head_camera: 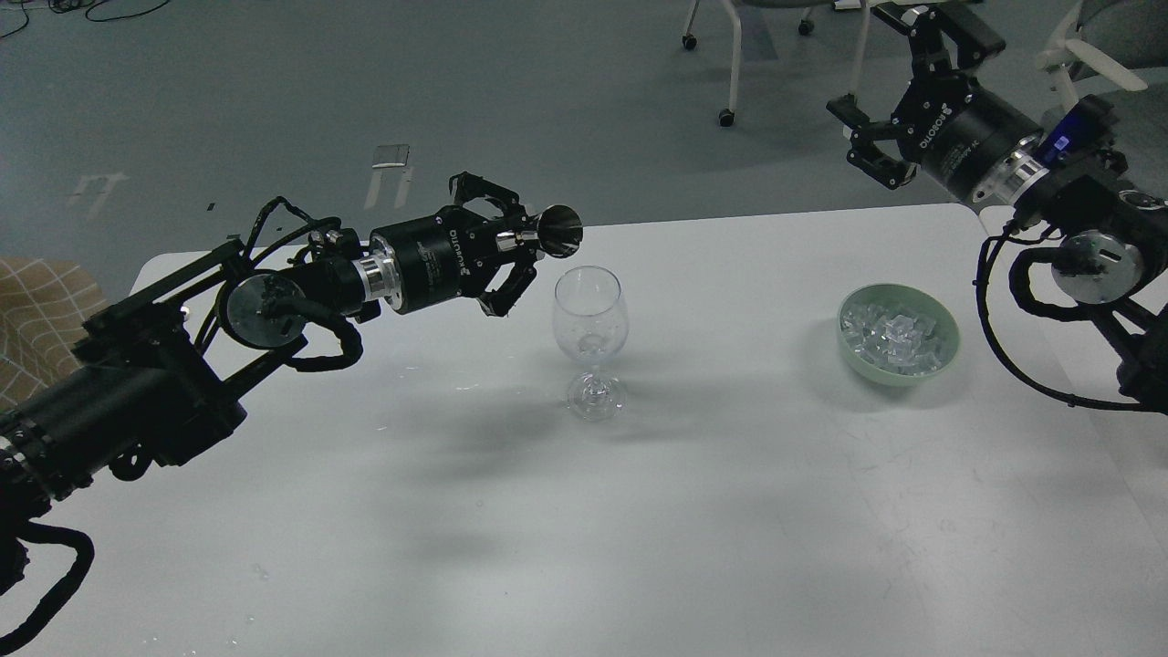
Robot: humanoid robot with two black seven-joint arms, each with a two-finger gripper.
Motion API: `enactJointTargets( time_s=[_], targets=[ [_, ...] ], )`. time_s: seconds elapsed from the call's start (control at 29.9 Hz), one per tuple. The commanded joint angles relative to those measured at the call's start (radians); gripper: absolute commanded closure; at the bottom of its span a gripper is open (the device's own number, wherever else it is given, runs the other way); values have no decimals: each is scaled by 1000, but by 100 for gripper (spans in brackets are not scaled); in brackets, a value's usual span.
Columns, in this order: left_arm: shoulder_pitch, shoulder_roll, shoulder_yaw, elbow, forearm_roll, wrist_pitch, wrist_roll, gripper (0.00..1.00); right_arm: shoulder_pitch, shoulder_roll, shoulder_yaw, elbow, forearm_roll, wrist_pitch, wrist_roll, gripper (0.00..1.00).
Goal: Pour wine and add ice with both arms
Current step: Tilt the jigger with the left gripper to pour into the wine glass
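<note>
A clear wine glass (589, 315) stands upright on the white table (693, 511). A faint glint shows at the bottom of its bowl; I cannot tell whether it is wine. My left gripper (516, 248) is shut on a small shiny metal cup (558, 230), held on its side just left of and above the glass rim, its mouth turned toward the glass. A green bowl (949, 351) at the right holds several ice cubes (892, 333). My right gripper (899, 87) is open and empty, high above the table's far right edge, beyond the bowl.
Chair legs with castors (726, 117) stand on the grey floor beyond the table. A second white surface (1013, 219) adjoins the table at the far right. A tan checked cushion (36, 310) lies at the left edge.
</note>
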Motion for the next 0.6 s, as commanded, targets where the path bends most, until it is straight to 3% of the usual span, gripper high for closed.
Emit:
enactJointTargets(
  time_s=[0.0, 0.17, 0.57],
  targets=[
    [-3, 2, 4, 0, 7, 0, -4, 97, 0, 0, 0, 0, 0, 0, 0, 0],
    [-3, 3, -1, -1, 71, -1, -25, 97, 0, 0, 0, 0, 0, 0, 1, 0],
    [-1, 5, -4, -3, 128, 0, -27, 97, -1, 0, 0, 0, 0, 0, 1, 0]
  ],
)
